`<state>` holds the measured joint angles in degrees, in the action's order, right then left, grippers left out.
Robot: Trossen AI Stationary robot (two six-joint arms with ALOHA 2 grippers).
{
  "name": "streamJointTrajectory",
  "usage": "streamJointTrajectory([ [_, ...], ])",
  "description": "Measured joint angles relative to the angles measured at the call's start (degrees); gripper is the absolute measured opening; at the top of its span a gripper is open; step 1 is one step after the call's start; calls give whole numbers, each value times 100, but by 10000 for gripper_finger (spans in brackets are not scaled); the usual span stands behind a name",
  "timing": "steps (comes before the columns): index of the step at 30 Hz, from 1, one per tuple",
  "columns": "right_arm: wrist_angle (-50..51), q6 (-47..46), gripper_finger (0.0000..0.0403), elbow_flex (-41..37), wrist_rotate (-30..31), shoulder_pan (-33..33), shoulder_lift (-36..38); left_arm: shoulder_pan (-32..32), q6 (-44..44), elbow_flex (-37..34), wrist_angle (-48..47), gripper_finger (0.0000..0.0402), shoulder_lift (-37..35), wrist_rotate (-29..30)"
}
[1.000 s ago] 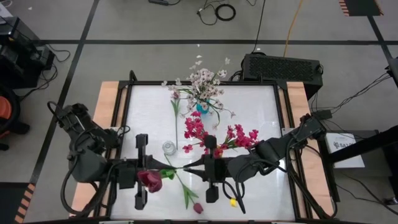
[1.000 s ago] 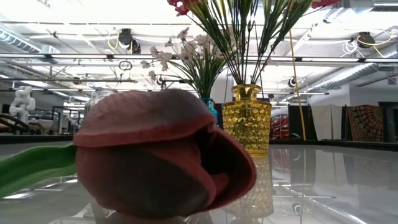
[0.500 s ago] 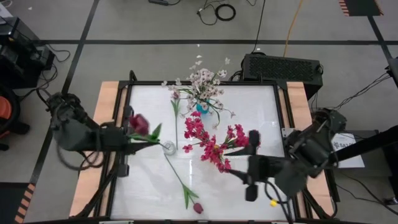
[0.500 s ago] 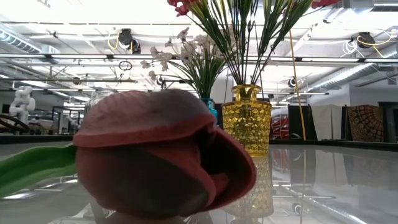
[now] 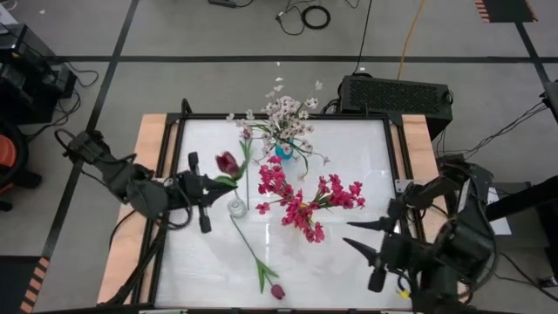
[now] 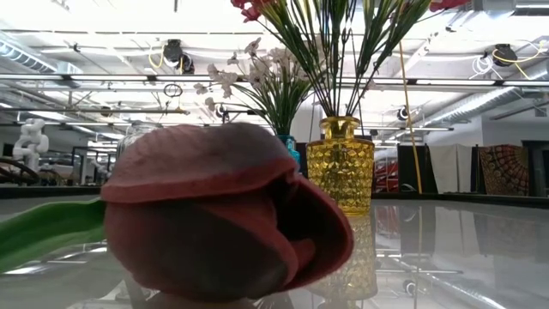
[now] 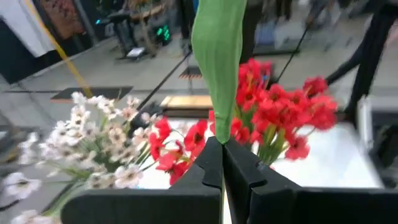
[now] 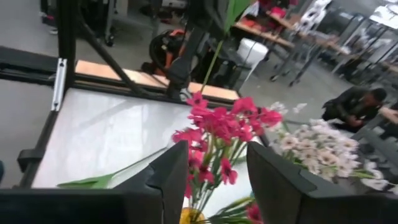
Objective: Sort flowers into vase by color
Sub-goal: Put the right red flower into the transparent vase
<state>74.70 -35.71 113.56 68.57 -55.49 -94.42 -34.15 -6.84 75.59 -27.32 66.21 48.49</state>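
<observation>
maroon tulip (image 5: 228, 162) pinched in left fingers (image 5: 203, 184), stem upright, bloom on top.

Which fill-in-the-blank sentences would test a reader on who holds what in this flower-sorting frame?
1. The left gripper is shut on the stem of a dark maroon ____.
2. The right gripper, at the table's right side, holds ____.
3. The magenta blooms stand in the ____ vase.
4. Another tulip lies flat on the ____.

Missing words: tulip; nothing; yellow; table
</observation>
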Motion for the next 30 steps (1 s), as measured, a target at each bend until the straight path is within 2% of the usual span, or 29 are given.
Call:
streamJointTrajectory([
  [2,233,-197,148,0,179,-134,63,218,90,-559,721,1,-306,-329],
  [7,685,-460,119,2,183,-259,228,890,105,-1699,1903,1,-960,-1234],
  [12,1000,-949,85,2,352,-253,237,1463,-199,-2180,2067,1,-1338,-1949],
  [18,1140,-1488,65,2,960,-255,233,1690,-335,-2548,2040,1,-1547,-1998],
  [23,1117,-2052,64,2,818,-255,149,1735,-473,-2790,2023,1,-1540,-1992],
  [30,1331,-2108,63,2,784,-292,-318,1735,-940,-2975,1748,1,-1739,-1990],
])
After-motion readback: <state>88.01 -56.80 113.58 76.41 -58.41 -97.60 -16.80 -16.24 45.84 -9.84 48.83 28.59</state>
